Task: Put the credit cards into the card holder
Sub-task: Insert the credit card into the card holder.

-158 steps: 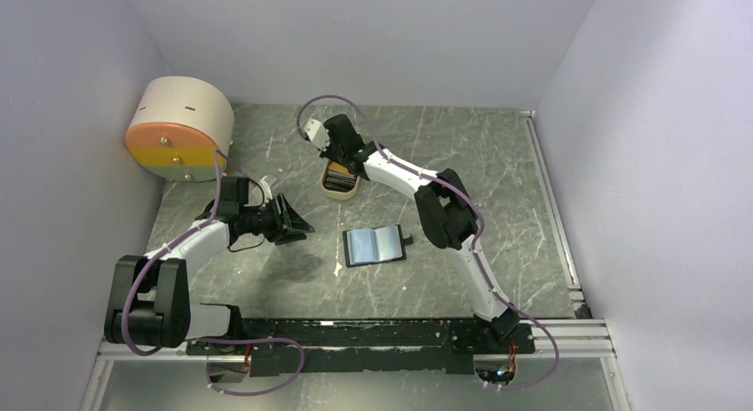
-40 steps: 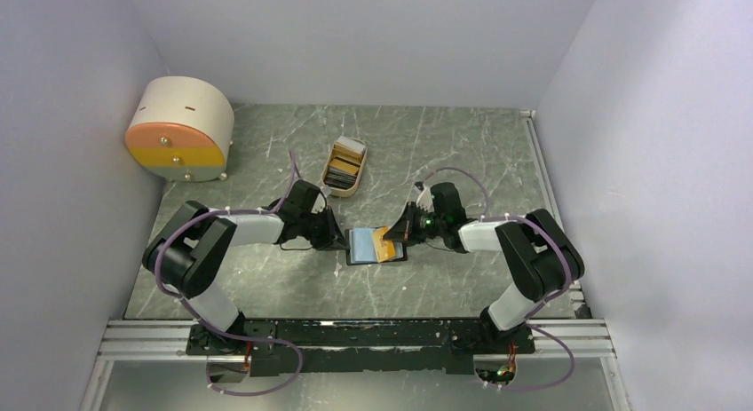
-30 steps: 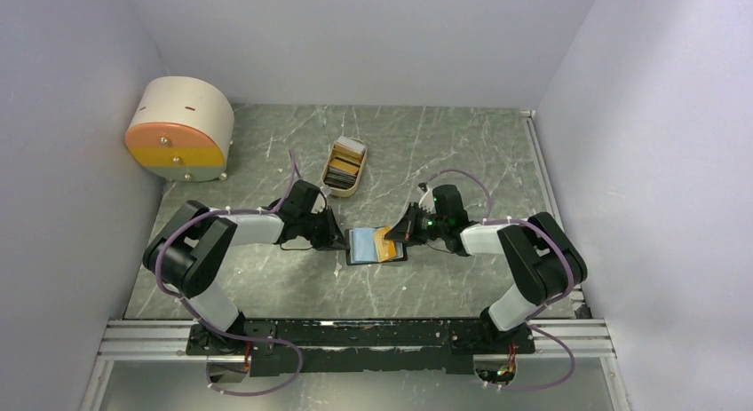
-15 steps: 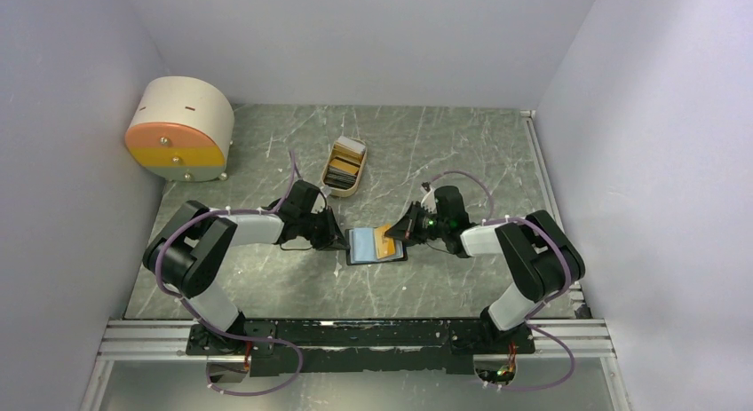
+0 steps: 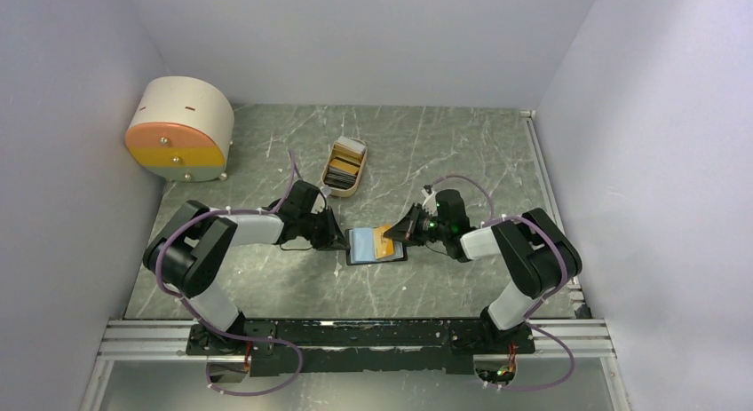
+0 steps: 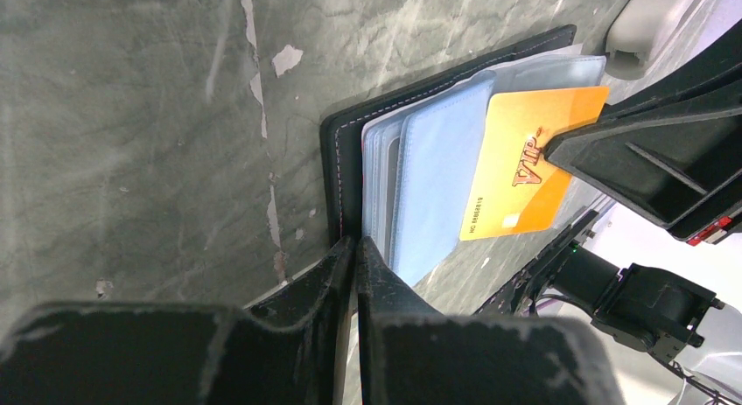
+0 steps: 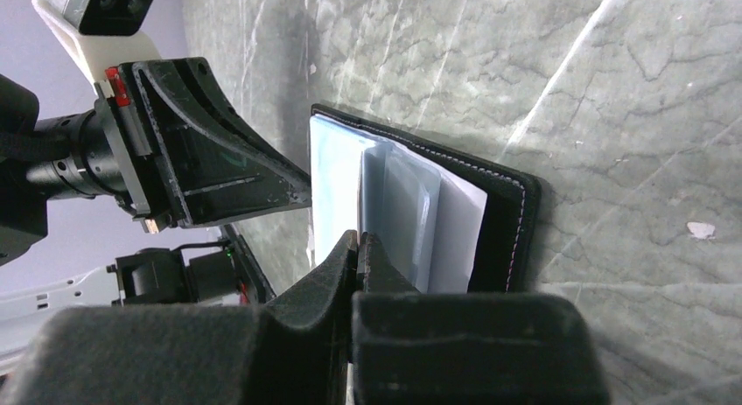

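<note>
The card holder (image 5: 366,247) lies open on the table, black with blue-grey pockets. My left gripper (image 5: 343,242) is shut on its left cover edge, seen in the left wrist view (image 6: 354,245). My right gripper (image 5: 400,235) is shut on a golden-yellow credit card (image 5: 384,243) marked VIP (image 6: 525,164). The card's left edge is tucked under a blue pocket sleeve (image 6: 433,182). In the right wrist view the right gripper (image 7: 357,240) holds the card edge-on over the card holder (image 7: 503,221). The other credit cards (image 5: 341,172) lie stacked in a beige tray.
The beige oblong tray (image 5: 328,186) stands behind the card holder, and is out of sight in the left wrist view (image 6: 652,29). A big beige-and-orange round box (image 5: 178,131) stands at the back left. Walls close in on the left, back and right.
Five seconds ago my right gripper was at the tray and my left arm was off to the left. Both are now at the card holder. Over the last second the card barely moved.
</note>
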